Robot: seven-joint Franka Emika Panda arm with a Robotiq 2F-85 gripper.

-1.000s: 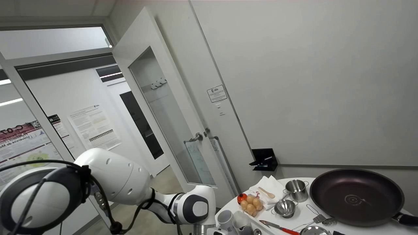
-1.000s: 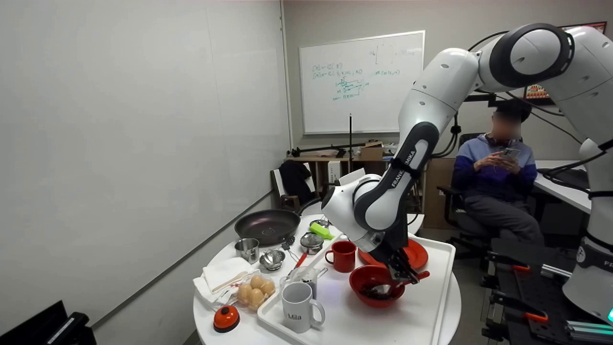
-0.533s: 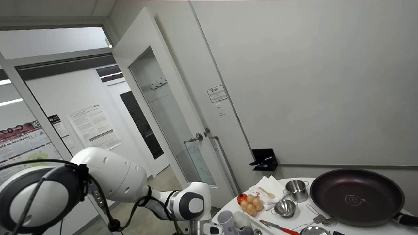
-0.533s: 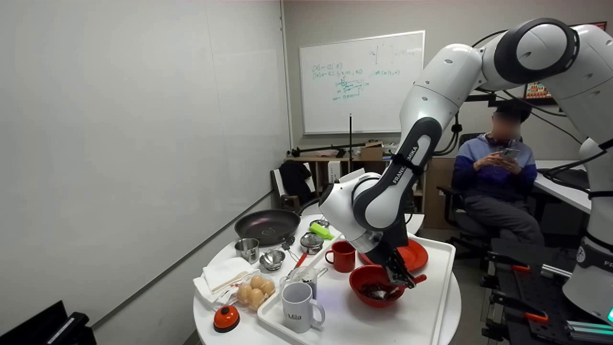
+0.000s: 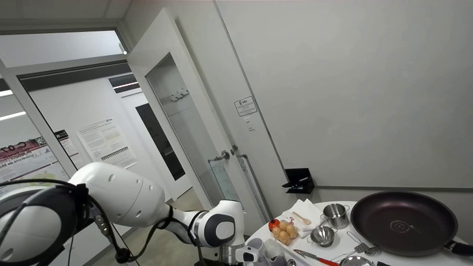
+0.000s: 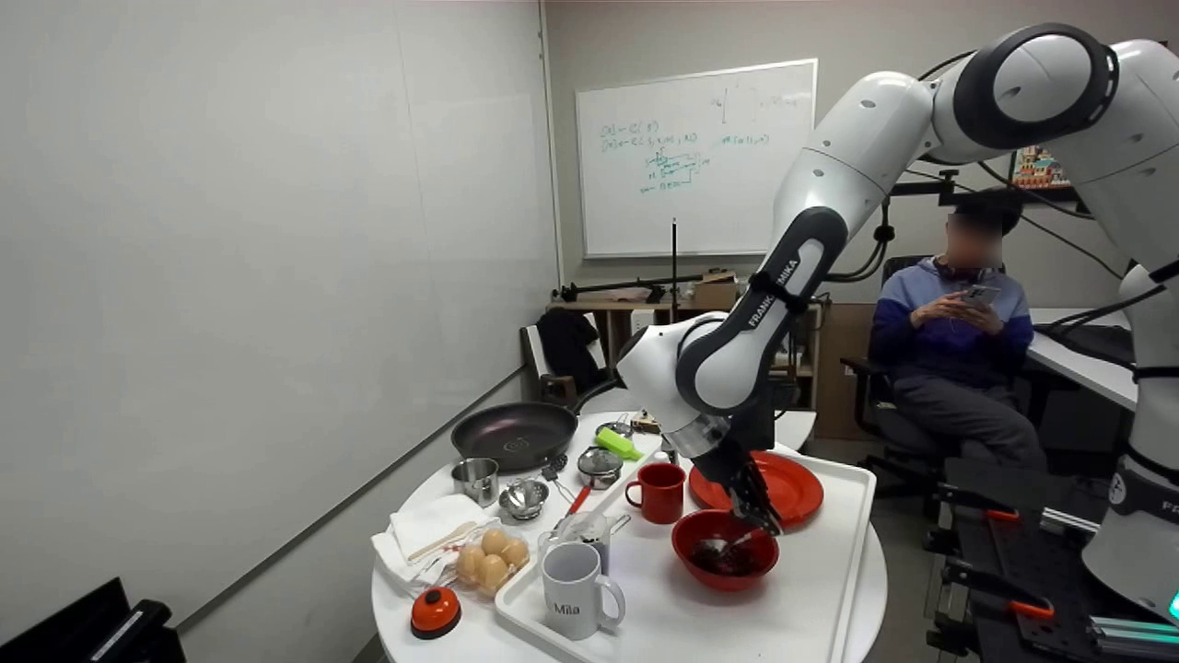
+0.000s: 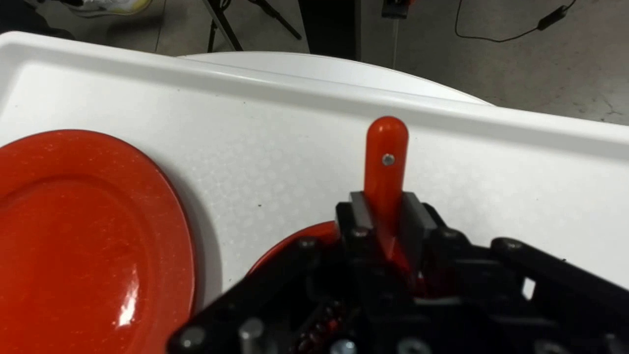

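Gripper [image 7: 385,211] is pinching red-handled spoon [image 7: 386,169]; its metal end is dipping inside red bowl [image 6: 723,582] below gripper; bowl is holding dark bits [image 6: 739,562].

Soft, dim indoor light lies evenly over the wall [image 5: 351,92]; 2 light strips [image 5: 13,115] shine bleached at the edge. In the wrist view, the plate [image 7: 73,246] bears a white glare and shades the tray [image 7: 275,157], while the gripper [image 7: 385,210] is nearly black, its near parts blurred. In an exterior view, a face [image 6: 974,241] is smeared.
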